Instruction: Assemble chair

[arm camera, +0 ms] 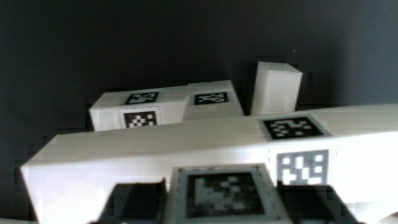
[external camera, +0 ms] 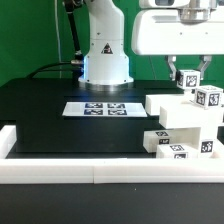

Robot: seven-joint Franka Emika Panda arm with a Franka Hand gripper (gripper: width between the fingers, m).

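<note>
**Gripper directly above the part stack**

Going left to right in the exterior view: the marker board (external camera: 102,108) lies flat at centre, then the white chair parts (external camera: 185,120) cluster at about 4 o'clock. The gripper (external camera: 189,76) hangs straight over them, its fingers gripping a small tagged cube (external camera: 189,79). The wrist view shows a long slab (arm camera: 178,150) running crosswise just beneath the fingers.

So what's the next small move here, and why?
Probably ease straight down a little. The tool appears to hold a small tagged piece directly over the white slab, with the tagged block and upright post beyond. Whether the piece touches the slab yet is unclear.
</note>
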